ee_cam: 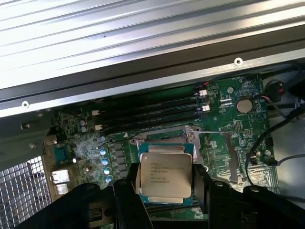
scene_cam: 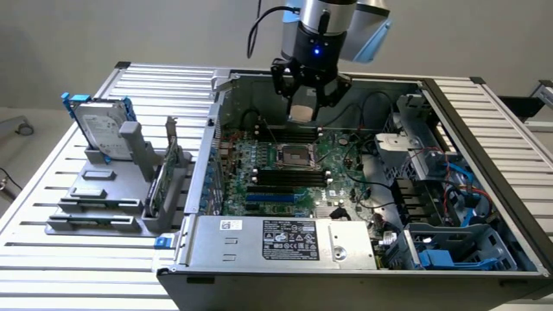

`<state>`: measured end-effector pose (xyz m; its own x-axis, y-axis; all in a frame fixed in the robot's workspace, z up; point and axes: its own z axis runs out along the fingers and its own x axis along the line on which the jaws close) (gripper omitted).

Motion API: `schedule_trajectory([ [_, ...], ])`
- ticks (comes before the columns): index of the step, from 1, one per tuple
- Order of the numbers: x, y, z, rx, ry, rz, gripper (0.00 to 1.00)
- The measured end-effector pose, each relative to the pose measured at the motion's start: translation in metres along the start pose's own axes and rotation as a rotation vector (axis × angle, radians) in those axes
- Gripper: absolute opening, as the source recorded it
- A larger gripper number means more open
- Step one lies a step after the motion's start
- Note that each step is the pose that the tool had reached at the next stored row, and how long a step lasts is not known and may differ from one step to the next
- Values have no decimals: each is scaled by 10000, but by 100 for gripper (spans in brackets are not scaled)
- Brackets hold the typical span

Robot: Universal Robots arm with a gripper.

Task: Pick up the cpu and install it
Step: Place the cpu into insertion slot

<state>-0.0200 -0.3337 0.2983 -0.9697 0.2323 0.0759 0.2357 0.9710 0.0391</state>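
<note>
The work surface is a ribbed metal table [scene_cam: 52,259] set against a plain grey wall. A computer case [scene_cam: 471,123] lies open on it, with the green circuit board [scene_cam: 285,178] exposed inside.

The gripper [scene_cam: 304,109] hangs over the far half of the computer case, above the board. It is clamped on the cpu [scene_cam: 304,113]. In the wrist view the black fingers [ee_cam: 127,195] press against opposite edges of the chip, whose silver printed top faces the camera. The cpu is clear of the board, held in the air inside the computer case. The metal-rimmed socket [scene_cam: 292,155] lies below it, near the middle of the case floor, with nothing seated in it.

A hard drive [scene_cam: 100,126] with blue brackets stands upright on a grey rack [scene_cam: 95,201], outside the computer case on the exterior view's left.
</note>
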Motion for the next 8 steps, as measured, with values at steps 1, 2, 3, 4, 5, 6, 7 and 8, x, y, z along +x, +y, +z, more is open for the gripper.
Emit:
schedule_trajectory([
  [1, -1, 0, 9, -14, -7, 178, 54],
  [2, -2, -1, 18, -28, -14, 358, 54],
  [3, -2, -1, 26, -41, -21, 537, 54],
  [4, -3, -1, 36, -56, -29, 726, 54],
  [5, -3, -2, 44, -69, -36, 907, 54],
  [6, -4, -2, 52, -83, -43, 1085, 54],
  [7, -5, -2, 60, -97, -50, 1265, 54],
  [8, -5, -3, 67, -111, -57, 1449, 54],
])
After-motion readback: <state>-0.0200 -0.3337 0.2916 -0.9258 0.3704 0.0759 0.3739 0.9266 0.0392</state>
